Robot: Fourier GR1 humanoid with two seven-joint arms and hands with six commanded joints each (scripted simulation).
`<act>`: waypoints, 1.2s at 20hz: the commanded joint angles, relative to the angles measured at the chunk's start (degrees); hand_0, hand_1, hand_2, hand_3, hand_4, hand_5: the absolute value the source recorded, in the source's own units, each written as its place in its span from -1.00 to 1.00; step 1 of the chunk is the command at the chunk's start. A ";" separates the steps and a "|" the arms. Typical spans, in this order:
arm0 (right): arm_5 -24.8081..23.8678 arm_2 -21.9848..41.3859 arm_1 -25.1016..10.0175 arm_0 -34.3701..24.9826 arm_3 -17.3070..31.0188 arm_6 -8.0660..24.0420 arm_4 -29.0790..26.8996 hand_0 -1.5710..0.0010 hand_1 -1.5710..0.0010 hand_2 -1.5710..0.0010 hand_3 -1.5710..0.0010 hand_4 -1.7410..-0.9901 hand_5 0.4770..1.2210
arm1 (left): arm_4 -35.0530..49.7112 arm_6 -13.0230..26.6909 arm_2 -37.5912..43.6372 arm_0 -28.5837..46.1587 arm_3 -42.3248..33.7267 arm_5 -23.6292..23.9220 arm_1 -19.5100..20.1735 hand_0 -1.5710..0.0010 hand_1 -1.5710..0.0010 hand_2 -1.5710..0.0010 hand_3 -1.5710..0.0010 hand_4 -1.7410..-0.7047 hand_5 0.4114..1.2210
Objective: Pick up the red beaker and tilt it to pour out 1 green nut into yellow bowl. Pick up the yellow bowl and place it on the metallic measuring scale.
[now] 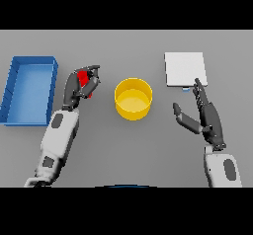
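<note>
The left hand (79, 87) has its dark fingers curled round the red beaker (85, 81), so that only strips of red show between them. The beaker is held to the left of the yellow bowl (133, 98), apart from it, with bare table between the two. Whether the beaker is upright or tipped cannot be told, since the fingers cover most of it. No nut can be made out.

The right hand (205, 115) sits to the right of the bowl, well clear of it, with its fingers straight and spread and its thumb pointing toward the bowl; it holds nothing. Its fingertips reach close to the near edge of the scale (184, 68), a flat, pale, square plate with a small blue mark at its front edge.

The bowl is round with upright walls, a smooth matte yellow, and stands in the middle of the grey table (128, 150). Its inside looks bare. At the far left lies a blue tray (11, 88), a rectangular box with low walls and a lighter blue floor, just beside the left forearm.
</note>
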 commanded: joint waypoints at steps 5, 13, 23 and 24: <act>-0.45 -0.10 0.13 -0.61 0.09 0.49 0.16 1.00 1.00 1.00 1.00 0.21 -0.54 | -0.23 -1.11 -2.13 1.07 -1.21 -0.06 0.20 -0.83 -0.83 -0.83 -0.68 -0.65 0.86; -0.33 0.30 0.07 -0.28 0.17 -0.54 0.71 1.00 1.00 1.00 1.00 0.19 -0.50 | -1.59 1.83 -3.42 1.06 -8.60 -0.79 0.83 -0.97 -0.97 -0.97 -0.95 -0.54 0.98; 0.13 0.32 -0.11 -0.80 1.60 -0.72 0.89 1.00 1.00 1.00 1.00 0.24 -0.46 | -12.09 12.65 -10.14 -1.40 -15.95 -2.96 6.60 -0.99 -0.99 -0.99 -0.99 -0.76 0.83; 0.10 0.50 -0.02 -0.37 0.90 -1.14 0.92 1.00 1.00 1.00 1.00 0.24 -0.46 | -12.34 12.12 -10.29 -1.44 -15.68 -3.20 6.95 -0.99 -0.99 -0.99 -0.99 -0.76 0.80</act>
